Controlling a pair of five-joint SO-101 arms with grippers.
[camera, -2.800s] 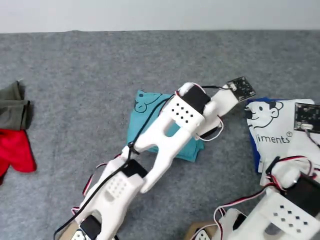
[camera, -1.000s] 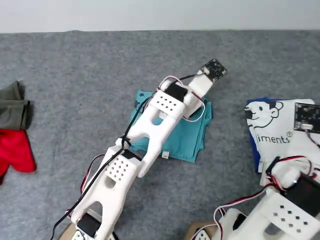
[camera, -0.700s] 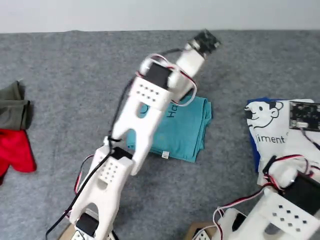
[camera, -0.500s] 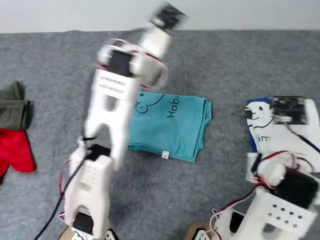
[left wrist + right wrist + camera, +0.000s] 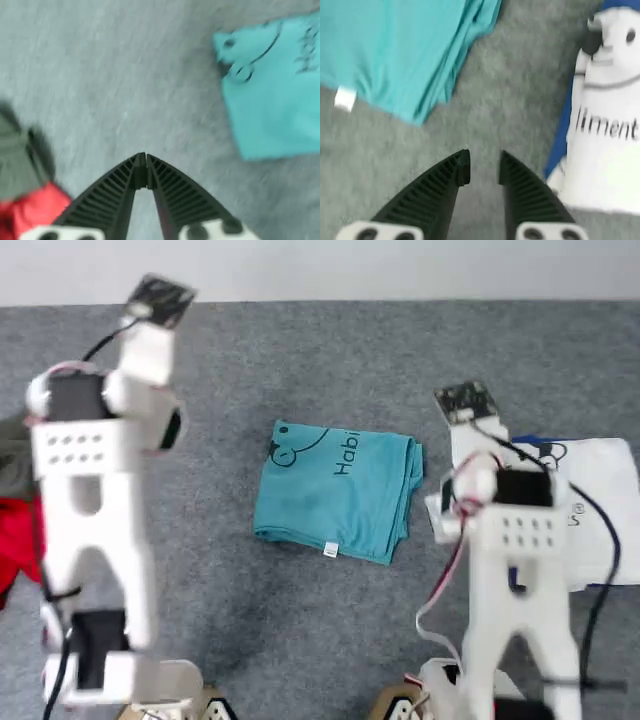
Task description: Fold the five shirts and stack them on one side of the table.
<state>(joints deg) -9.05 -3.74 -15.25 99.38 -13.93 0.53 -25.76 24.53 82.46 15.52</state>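
One folded teal shirt [image 5: 338,495] lies between left gripper [image 5: 142,159] and right gripper [image 5: 483,162]

Bare mat [image 5: 520,95] lies between teal shirt [image 5: 395,50] and white shirt [image 5: 612,135].

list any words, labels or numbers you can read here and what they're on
Teal shirt: dark lettering beside a line drawing, cut off at the fold; a fragment only, no whole word.
White shirt: dark lettering under a cartoon drawing, cut off at the edge of the right wrist view; no whole word.
White tag at the teal shirt's edge: too small to read.
No numbers or signs.
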